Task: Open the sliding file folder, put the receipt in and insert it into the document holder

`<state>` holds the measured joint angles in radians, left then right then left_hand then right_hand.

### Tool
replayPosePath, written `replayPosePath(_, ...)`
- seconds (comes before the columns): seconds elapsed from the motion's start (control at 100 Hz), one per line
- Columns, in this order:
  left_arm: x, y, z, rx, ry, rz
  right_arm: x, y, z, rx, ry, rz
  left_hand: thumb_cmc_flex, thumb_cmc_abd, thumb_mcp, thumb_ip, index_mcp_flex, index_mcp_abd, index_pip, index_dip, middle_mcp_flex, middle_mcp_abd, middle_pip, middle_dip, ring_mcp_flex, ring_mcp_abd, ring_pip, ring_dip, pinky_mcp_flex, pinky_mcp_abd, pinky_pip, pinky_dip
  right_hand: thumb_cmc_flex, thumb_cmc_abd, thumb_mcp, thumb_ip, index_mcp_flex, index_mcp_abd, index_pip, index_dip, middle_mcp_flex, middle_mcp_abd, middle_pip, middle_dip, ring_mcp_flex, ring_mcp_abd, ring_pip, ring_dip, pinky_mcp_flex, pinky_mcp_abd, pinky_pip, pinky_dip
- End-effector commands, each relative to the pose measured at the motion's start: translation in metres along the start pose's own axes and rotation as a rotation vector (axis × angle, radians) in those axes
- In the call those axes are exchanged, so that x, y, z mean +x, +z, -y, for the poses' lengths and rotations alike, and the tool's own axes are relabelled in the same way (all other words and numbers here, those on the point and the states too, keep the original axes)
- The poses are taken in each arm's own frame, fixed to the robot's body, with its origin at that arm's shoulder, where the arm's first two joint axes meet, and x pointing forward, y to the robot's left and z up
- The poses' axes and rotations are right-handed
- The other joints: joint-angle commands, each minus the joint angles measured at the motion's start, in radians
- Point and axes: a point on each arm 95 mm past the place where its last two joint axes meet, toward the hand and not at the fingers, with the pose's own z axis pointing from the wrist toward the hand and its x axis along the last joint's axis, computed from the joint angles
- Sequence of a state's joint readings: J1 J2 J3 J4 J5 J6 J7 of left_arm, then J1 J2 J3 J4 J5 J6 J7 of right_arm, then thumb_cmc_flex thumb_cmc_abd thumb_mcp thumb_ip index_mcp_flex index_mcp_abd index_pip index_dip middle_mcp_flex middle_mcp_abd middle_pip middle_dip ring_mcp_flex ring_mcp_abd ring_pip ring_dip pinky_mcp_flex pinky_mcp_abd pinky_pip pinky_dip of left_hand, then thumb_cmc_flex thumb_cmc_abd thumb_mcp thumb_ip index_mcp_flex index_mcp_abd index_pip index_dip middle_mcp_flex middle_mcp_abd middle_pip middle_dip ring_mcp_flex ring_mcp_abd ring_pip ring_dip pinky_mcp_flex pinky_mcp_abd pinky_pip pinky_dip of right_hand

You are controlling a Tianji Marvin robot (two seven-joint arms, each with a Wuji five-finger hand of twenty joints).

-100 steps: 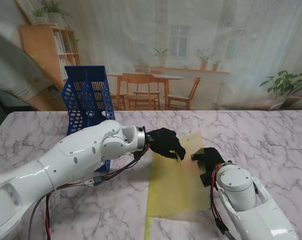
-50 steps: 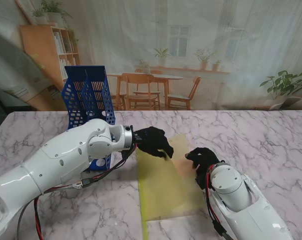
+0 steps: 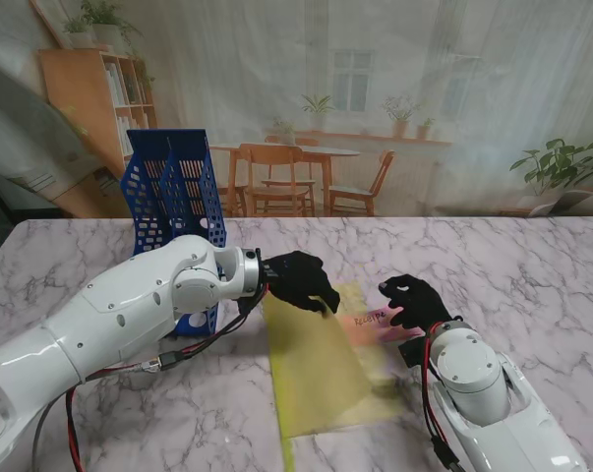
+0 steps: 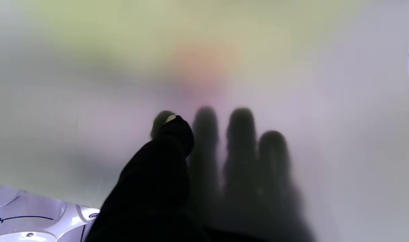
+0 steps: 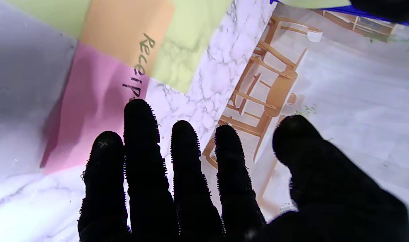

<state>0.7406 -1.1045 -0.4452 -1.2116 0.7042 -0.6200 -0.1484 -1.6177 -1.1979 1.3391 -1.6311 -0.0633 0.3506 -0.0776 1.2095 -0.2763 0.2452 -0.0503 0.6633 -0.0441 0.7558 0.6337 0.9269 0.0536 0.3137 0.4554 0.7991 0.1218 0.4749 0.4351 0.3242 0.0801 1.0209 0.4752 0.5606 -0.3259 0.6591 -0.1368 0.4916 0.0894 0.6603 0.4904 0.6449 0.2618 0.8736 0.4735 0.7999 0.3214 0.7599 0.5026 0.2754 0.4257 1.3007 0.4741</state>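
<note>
The left hand (image 3: 301, 280) pinches the lifted top sheet of the yellow folder (image 3: 321, 374) lying mid-desk, while the right hand (image 3: 414, 300), fingers spread, hovers over the pink receipt (image 3: 370, 323) half tucked into the folder's right edge, the blue document holder (image 3: 173, 202) standing far left.

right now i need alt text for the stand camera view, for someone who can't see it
Two white robot arms with black-gloved hands work on a marble table: the left hand pinches up the cover of a translucent yellow file folder while the right hand hovers open at a pink receipt lying partly inside it. A blue mesh document holder stands behind the left arm.
</note>
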Motion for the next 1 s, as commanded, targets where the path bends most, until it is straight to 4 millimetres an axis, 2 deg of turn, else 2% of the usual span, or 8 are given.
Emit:
replayPosePath(0.0,0.0,0.0,0.0,-0.01,0.003,-0.005,0.002,-0.003,-0.005,-0.015,-0.004,-0.017,0.081,0.126,0.033,0.005,0.103,-0.023,0.169,0.086,0.016,-0.012,0.026,0.017,0.012,0.026,0.04,0.02,-0.004,-0.034,0.02,0.009,-0.04,0.026,-0.019,0.019,-0.003,-0.04,0.009,0.015,-0.006,-0.013,-0.016,-0.01,-0.009,-0.012,-0.01,-0.006,-0.001,-0.03,0.02,0.022)
replayPosePath(0.12,-0.001,-0.001,0.0,-0.01,0.004,-0.003,0.004,-0.007,-0.014,-0.061,-0.036,-0.079,0.081,0.126,0.033,0.005,0.103,-0.024,0.168,0.088,0.015,-0.012,0.026,0.016,0.013,0.028,0.04,0.021,-0.005,-0.035,0.019,0.009,-0.031,0.013,-0.017,0.019,0.059,-0.07,0.019,0.013,0.027,-0.016,-0.011,-0.014,0.015,-0.013,0.006,-0.002,0.022,-0.027,0.037,0.032)
replayPosePath(0.22,-0.001,-0.003,0.0,-0.006,0.004,0.0,0.004,-0.012,-0.02,-0.105,-0.111,-0.127,0.081,0.126,0.032,0.005,0.103,-0.023,0.166,0.09,0.014,-0.013,0.025,0.016,0.012,0.025,0.04,0.02,-0.006,-0.035,0.019,0.009,-0.076,-0.024,0.011,0.017,0.092,-0.132,0.011,0.01,-0.011,-0.026,-0.022,-0.019,-0.006,-0.032,0.019,0.002,0.023,-0.044,0.055,0.046)
replayPosePath(0.37,-0.003,-0.006,0.0,-0.002,0.009,0.003,-0.002,-0.019,-0.028,-0.167,-0.295,-0.159,0.081,0.127,0.03,0.005,0.102,-0.024,0.166,0.091,0.013,-0.015,0.025,0.015,0.01,0.024,0.037,0.019,-0.007,-0.035,0.018,0.008,-0.193,-0.106,0.02,0.005,0.06,-0.191,-0.032,0.001,-0.232,-0.058,-0.036,-0.001,-0.203,-0.095,0.024,0.032,-0.041,-0.124,0.074,0.074)
replayPosePath(0.52,-0.003,-0.008,0.0,-0.003,0.01,0.003,-0.012,-0.022,-0.031,-0.244,-0.537,-0.142,0.081,0.128,0.031,0.006,0.103,-0.024,0.164,0.092,0.013,-0.014,0.025,0.014,0.011,0.022,0.037,0.018,-0.006,-0.036,0.018,0.009,-0.26,-0.155,-0.009,0.001,-0.008,-0.14,-0.108,-0.046,-0.397,-0.074,-0.082,-0.013,-0.391,-0.14,-0.036,0.023,-0.135,-0.187,0.039,0.102)
replayPosePath(0.67,-0.004,-0.008,0.0,-0.001,0.008,0.002,-0.021,-0.022,-0.029,-0.294,-0.702,-0.094,0.081,0.128,0.03,0.006,0.101,-0.023,0.162,0.092,0.013,-0.014,0.025,0.013,0.01,0.024,0.037,0.018,-0.006,-0.036,0.018,0.009,-0.258,-0.174,-0.093,0.006,-0.107,-0.125,-0.173,-0.117,-0.467,-0.082,-0.176,-0.091,-0.485,-0.147,-0.198,-0.041,-0.243,-0.174,-0.108,0.099)
replayPosePath(0.84,-0.004,-0.008,-0.001,-0.003,0.005,0.003,-0.025,-0.026,-0.024,-0.262,-0.818,-0.007,0.081,0.127,0.03,0.006,0.102,-0.023,0.162,0.092,0.013,-0.012,0.025,0.012,0.01,0.025,0.037,0.018,-0.006,-0.036,0.018,0.009,-0.29,-0.173,-0.116,0.007,-0.27,-0.17,-0.235,-0.232,-0.474,-0.109,-0.473,-0.26,-0.561,-0.139,-0.531,-0.202,-0.353,-0.103,-0.434,0.028)
replayPosePath(0.99,-0.004,-0.009,0.0,0.003,0.006,0.004,-0.025,-0.023,-0.016,-0.265,-0.894,0.033,0.081,0.128,0.03,0.007,0.101,-0.022,0.162,0.092,0.013,-0.01,0.025,0.012,0.011,0.024,0.038,0.018,-0.006,-0.038,0.018,0.009,-0.292,-0.181,-0.114,0.007,-0.232,-0.152,-0.186,-0.247,-0.472,-0.112,-0.558,-0.288,-0.551,-0.121,-0.64,-0.258,-0.351,-0.071,-0.578,0.015)
